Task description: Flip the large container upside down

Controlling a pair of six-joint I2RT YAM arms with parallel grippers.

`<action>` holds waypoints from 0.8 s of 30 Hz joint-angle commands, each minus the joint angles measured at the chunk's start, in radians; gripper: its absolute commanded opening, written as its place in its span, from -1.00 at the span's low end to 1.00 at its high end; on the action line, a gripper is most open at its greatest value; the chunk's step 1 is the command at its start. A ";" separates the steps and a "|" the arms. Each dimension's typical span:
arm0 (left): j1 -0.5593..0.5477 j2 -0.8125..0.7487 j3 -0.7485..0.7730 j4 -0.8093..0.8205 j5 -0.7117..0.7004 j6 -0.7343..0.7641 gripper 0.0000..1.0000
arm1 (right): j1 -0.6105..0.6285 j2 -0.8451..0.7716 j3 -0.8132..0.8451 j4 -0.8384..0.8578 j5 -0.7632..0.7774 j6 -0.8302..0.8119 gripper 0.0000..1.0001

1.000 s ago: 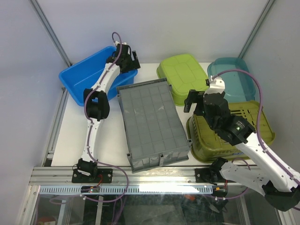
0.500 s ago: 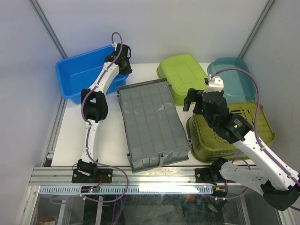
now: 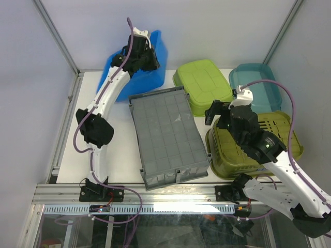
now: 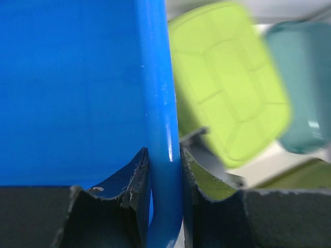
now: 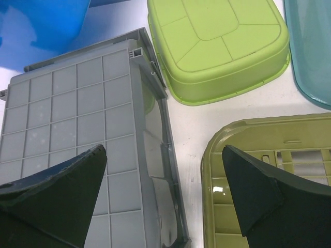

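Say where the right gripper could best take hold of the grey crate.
The crate lies grid-bottom up, so its flat top offers nothing to pinch. Probably best is the thin lip along its right long wall, approached from the right, where the open right gripper hovers.

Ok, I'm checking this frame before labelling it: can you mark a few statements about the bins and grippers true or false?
1. The left gripper is shut on the blue tub's rim. True.
2. The large grey crate lies with its square-grid underside up. True.
3. The right arm grips a basket. False: the right gripper is open, over the crate and the olive-green slotted basket, holding nothing.
4. Every tub stands open side up. False: the lime-green tub lies bottom up.
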 commanded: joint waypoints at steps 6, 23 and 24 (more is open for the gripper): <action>-0.009 -0.197 0.097 0.434 0.405 -0.230 -1.00 | -0.003 -0.075 0.003 -0.018 -0.028 0.064 0.98; 0.287 -0.384 -0.753 1.541 0.493 -1.143 -1.00 | -0.003 -0.130 0.009 -0.087 -0.021 0.118 0.98; 0.309 -0.411 -0.803 1.562 0.490 -1.156 -1.00 | -0.003 -0.126 0.011 -0.085 -0.023 0.118 0.98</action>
